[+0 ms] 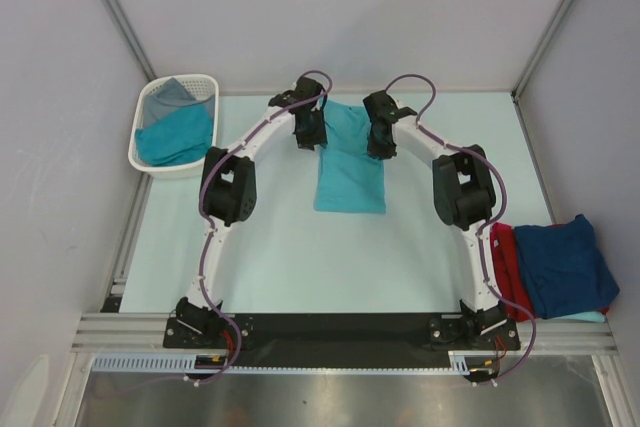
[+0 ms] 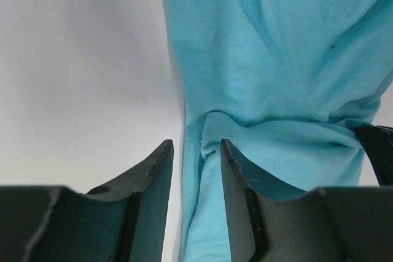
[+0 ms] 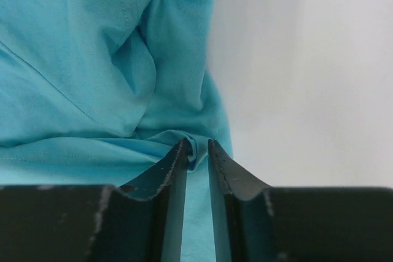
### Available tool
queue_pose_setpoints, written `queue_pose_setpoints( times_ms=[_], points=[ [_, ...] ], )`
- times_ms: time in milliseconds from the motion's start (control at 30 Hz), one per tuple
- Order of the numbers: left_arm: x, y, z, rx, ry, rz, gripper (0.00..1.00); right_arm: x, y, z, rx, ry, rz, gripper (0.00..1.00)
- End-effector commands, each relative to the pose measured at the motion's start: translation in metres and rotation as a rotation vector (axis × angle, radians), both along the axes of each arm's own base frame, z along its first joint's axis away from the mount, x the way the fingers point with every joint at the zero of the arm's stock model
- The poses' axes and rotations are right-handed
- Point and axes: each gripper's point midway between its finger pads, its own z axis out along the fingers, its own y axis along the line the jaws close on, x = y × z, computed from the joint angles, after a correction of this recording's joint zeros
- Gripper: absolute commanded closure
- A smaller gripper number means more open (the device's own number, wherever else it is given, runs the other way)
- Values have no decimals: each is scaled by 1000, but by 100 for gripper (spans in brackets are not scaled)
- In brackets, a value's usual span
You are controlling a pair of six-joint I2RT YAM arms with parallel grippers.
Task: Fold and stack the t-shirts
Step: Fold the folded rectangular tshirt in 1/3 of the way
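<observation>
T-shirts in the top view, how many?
5: teal shirt mid-table; second teal shirt and grey shirt in the basket; navy shirt atop red shirt, right. More may be hidden.

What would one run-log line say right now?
teal cloth t-shirt folded narrow on mint table | left gripper astride its edge | right gripper pinching its corner

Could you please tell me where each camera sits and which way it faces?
Top external: above and behind the bases, looking down on the table; both arms, left end effector and right end effector show.
Left wrist: on the left arm, looking along its fingers at the teal t-shirt.
Right wrist: on the right arm, looking along its fingers at the same shirt.
Shared: all three see that shirt; the wrist views take opposite edges.
</observation>
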Motion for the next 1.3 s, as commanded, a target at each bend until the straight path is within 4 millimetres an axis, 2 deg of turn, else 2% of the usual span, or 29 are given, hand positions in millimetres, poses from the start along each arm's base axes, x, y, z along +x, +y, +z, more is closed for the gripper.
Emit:
queue_pose_setpoints(
  times_ms=[0,67,167,200,267,533,733,867,1000,1200,1267],
  points=[
    [5,0,37,-35,-71,5,58,3,4,25,12,-52,19,78],
    [4,0,35,-33,-67,5,58,3,5,24,13,-50,21,79],
    [4,0,36,-32,-69,6,59,3,5,23,8,-47,21,87],
    [5,1,36,-32,-69,7,59,3,6,22,10,-47,22,94],
    [4,0,35,-34,-66,4,59,4,6,23,10,-50,21,100],
    [4,-1,32,-35,-63,2,59,20,6,29,12,-75,18,100],
    [4,1,30,-30,-60,4,60,32,14,35,33,-92,22,100],
    [4,1,28,-30,-56,3,60,37,15,29,34,-89,22,100],
    [4,1,27,-29,-53,1,60,41,14,12,24,-65,12,100],
    [3,3,24,-23,-48,3,60,35,-3,-10,-29,-21,-32,100],
    [3,3,24,-21,-47,4,60,33,-7,-11,-39,-16,-44,100]
  ],
)
